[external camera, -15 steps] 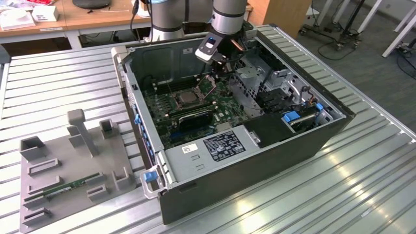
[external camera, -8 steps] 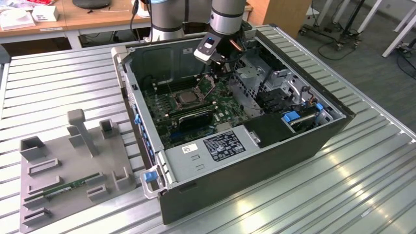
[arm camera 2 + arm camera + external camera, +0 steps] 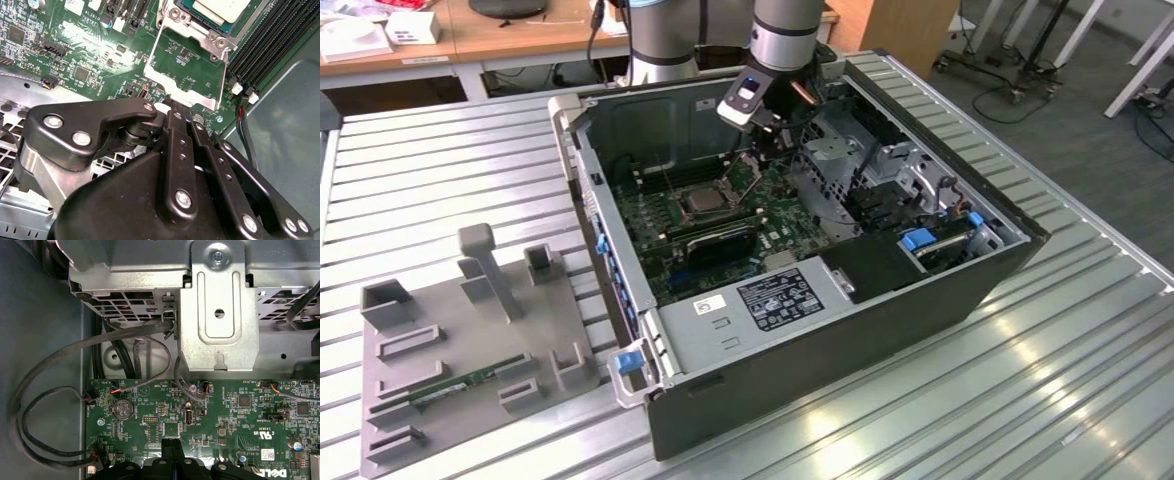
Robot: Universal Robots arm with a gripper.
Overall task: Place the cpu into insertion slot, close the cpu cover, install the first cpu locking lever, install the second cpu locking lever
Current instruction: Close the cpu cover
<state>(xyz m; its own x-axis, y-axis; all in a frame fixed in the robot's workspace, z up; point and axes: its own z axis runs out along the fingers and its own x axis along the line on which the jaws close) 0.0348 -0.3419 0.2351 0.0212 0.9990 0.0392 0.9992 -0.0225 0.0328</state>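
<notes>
Inside the open computer case [image 3: 961,290], the cpu [image 3: 220,9] lies flat in the insertion slot [image 3: 192,27], its silvery face up. In the exterior view the cpu [image 3: 703,203] sits mid-board. The cpu cover [image 3: 197,99], a thin silvery frame with a cut-out centre, stands swung up from the slot, and green board shows through its opening. My gripper [image 3: 167,102] hangs over the board just beyond the slot, black fingers shut, tips touching the cover's free edge. In the first wrist view the gripper [image 3: 171,444] shows its fingertips pressed together above the board. The gripper [image 3: 767,148] reaches down into the case.
A metal drive-cage bracket [image 3: 220,305] and black cables [image 3: 50,375] sit close by the gripper. Long black memory slots [image 3: 270,40] run beside the slot. The power supply [image 3: 774,295] fills the case's near end. A grey fixture [image 3: 454,385] holding a memory stick lies at the exterior view's left.
</notes>
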